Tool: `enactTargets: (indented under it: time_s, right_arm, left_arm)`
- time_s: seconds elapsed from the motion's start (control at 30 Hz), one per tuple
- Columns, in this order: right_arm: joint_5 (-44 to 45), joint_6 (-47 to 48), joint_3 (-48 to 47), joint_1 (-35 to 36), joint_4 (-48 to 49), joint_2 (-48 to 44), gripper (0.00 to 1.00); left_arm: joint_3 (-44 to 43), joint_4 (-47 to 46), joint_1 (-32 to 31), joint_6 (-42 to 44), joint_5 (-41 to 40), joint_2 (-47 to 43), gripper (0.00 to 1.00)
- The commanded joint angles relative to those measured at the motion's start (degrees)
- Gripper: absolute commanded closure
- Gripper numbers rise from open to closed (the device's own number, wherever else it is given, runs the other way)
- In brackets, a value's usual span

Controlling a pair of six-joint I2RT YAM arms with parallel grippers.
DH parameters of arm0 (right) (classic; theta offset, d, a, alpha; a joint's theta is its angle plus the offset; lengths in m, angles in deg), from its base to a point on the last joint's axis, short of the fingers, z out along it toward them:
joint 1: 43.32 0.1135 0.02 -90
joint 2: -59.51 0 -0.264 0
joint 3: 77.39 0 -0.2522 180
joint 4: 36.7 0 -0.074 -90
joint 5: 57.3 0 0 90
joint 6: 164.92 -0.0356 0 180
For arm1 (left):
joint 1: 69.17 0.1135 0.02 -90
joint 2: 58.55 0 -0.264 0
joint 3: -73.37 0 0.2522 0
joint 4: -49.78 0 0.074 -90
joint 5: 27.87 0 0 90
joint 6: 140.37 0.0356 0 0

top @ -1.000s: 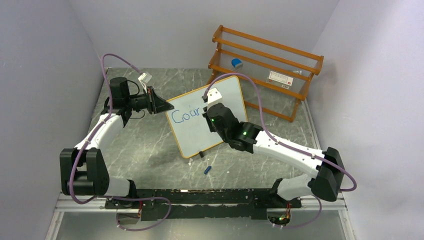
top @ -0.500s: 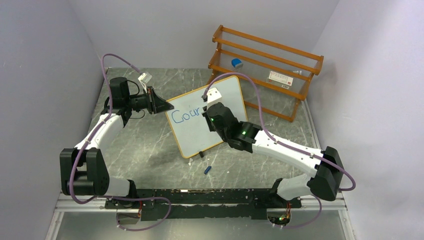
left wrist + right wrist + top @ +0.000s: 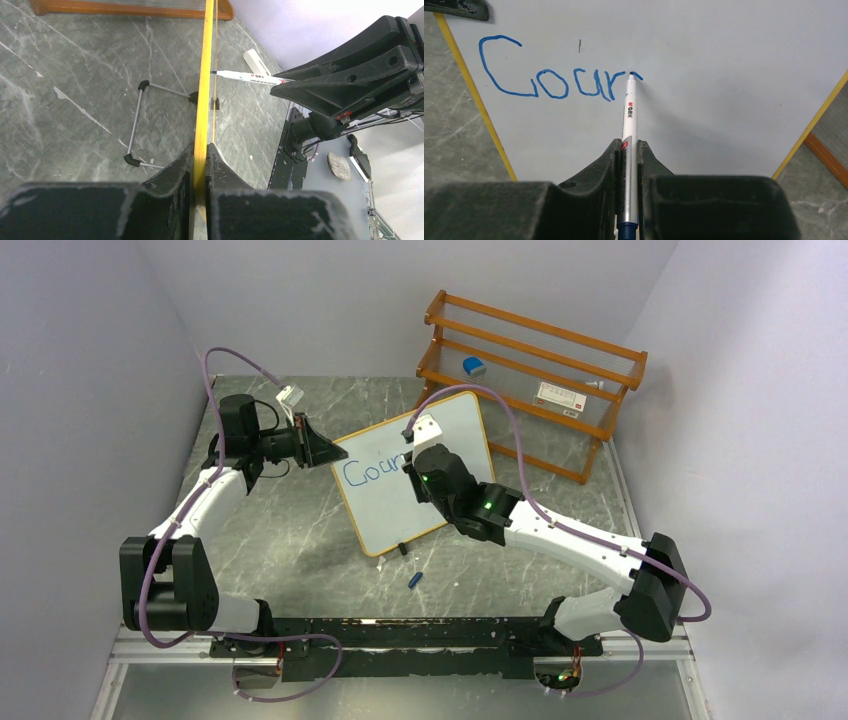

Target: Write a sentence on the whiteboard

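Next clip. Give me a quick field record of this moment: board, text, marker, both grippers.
whiteboard: orange frame, propped on its wire stand
writing: blue "Cour", sentence unfinished
marker: tip on the board at the last letter
left gripper: shut on the whiteboard's edge
right gripper: shut on the marker
behind the board: wooden rack

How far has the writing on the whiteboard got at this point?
Done: four blue letters, "Cour", stand on the whiteboard, and the left tool is shut on its frame edge, holding it. In hand: the right tool grips the marker, tip on the board at the end of the r. Left: the word is unfinished and the rest of the board is blank, so most of the sentence remains.
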Motion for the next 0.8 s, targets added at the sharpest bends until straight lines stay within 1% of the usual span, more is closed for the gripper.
enactTargets:
  time_s: [0.0,0.43,0.77]
  right_arm:
    - [-1.27,-0.16,0.38,-0.30,-0.74,-0.47,1.00]
    - [-3.10,-0.06,0.91,-0.25,-4.26,-0.14,1.00]
    - [-1.67,0.16,1.41,-0.28,-5.69,0.04,1.00]
  left_arm:
    - [-0.12,3.26,-1.65,1.96,-0.50,1.20,0.95]
    - [-0.20,3.26,-1.65,1.98,-0.55,1.50,0.95]
    - [-0.16,3.36,-1.65,1.99,-0.57,1.46,0.95]
